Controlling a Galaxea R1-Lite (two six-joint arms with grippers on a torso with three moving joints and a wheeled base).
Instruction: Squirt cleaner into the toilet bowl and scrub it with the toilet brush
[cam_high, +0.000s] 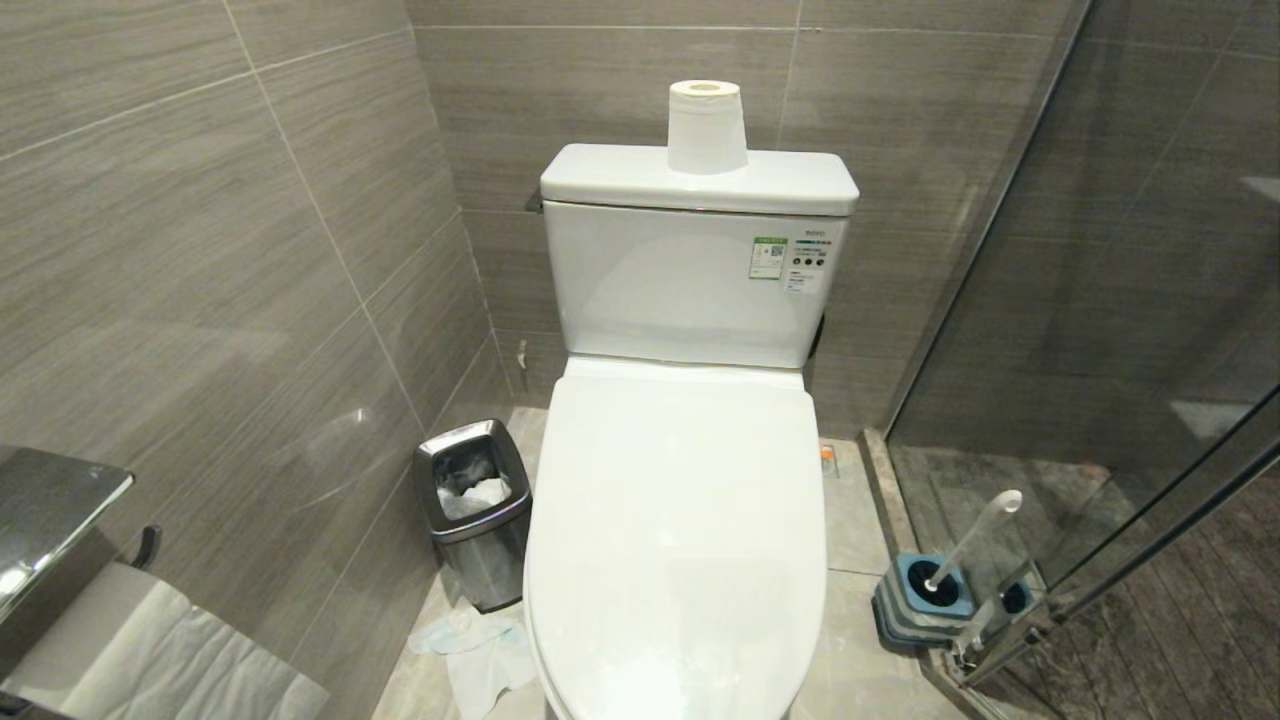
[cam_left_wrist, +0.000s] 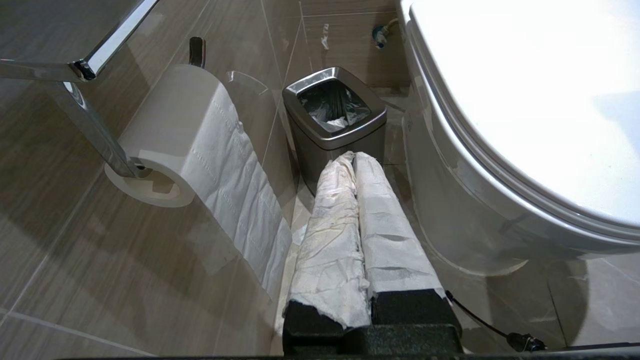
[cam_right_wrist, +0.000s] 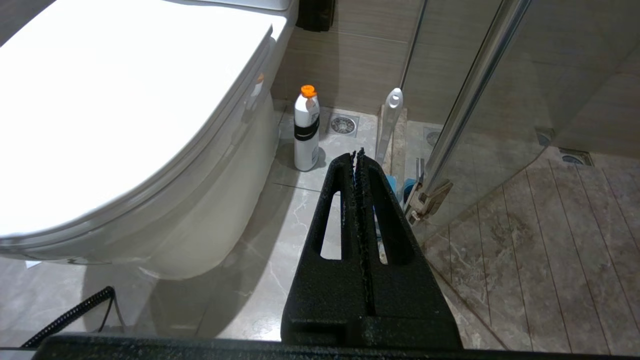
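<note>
The toilet bowl (cam_high: 680, 520) has its lid down; the toilet brush (cam_high: 972, 538) stands in its holder (cam_high: 925, 600) at its right. Left gripper (cam_left_wrist: 352, 159) and right gripper (cam_right_wrist: 357, 152) hang low, fingers closed on nothing

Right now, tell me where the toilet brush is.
The toilet brush stands in its blue holder on the floor, right of the toilet bowl, by the glass shower door.

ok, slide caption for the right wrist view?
Right gripper shut beside closed toilet; cleaner bottle and brush on floor ahead.
</note>
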